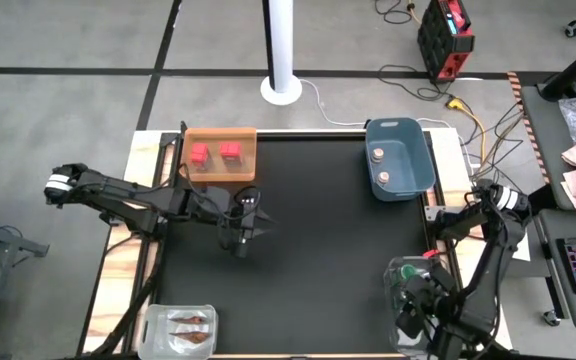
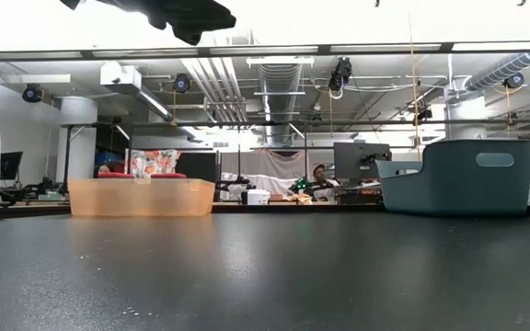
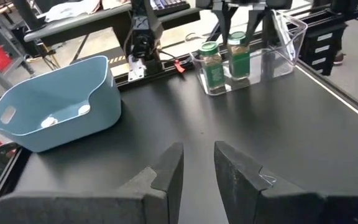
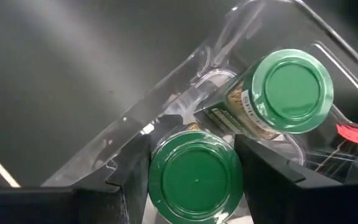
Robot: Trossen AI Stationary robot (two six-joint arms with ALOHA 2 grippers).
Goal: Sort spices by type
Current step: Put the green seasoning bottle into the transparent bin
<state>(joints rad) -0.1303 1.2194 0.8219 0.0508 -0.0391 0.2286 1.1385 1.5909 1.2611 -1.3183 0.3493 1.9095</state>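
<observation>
Green-capped jar (image 4: 196, 176) sits between right tool (image 4: 194, 168) fingers.

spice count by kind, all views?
Red cube boxes in the orange tray: 2
Green-capped jars in a clear container: 2
Pale-capped jars in the blue tub: 2
Brown-orange flat packets in another clear container: 2
Total: 8

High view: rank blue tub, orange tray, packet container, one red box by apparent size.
1. Blue tub and orange tray: footprints look alike, not ranking them.
2. Clear container holding the brown packets: somewhat smaller.
3. Red box: by far the smallest.
</observation>
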